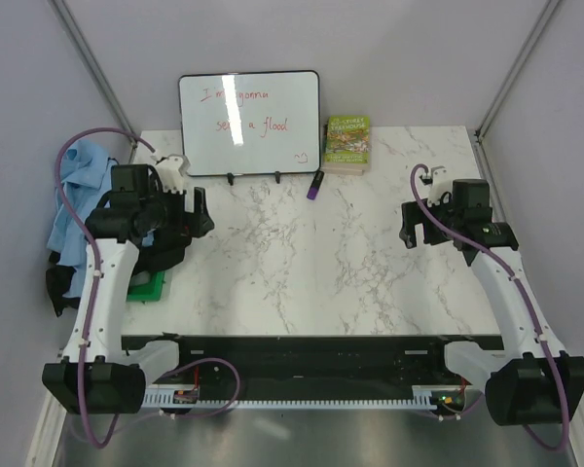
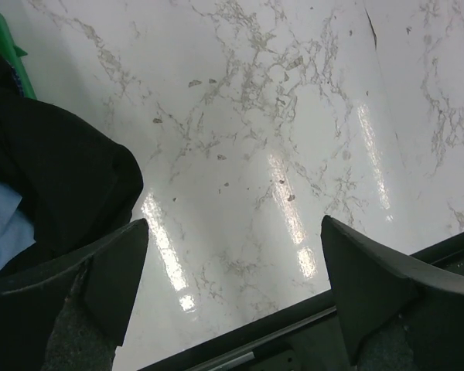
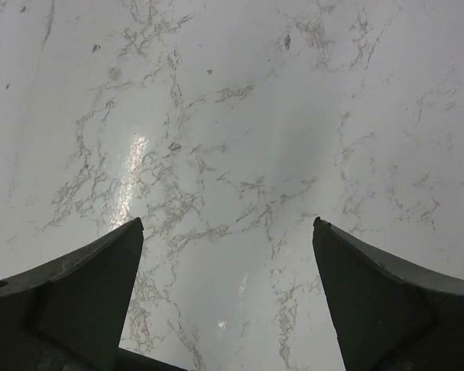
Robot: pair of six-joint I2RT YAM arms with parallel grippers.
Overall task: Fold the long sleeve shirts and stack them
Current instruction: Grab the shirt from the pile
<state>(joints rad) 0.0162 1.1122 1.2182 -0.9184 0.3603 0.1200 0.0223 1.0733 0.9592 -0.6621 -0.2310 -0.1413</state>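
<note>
A light blue shirt lies crumpled at the table's left edge and partly hangs off it. A black shirt is bunched beside and below it; in the left wrist view the blue cloth lies over the black cloth at the left. My left gripper is open and empty above the marble, just right of the black cloth; its jaws stand wide apart. My right gripper is open and empty over bare marble at the right; it also shows in the right wrist view.
A whiteboard stands at the back, with a green-covered book to its right and a purple marker in front. A green object lies under the left arm. The marble table ends at a black front rail.
</note>
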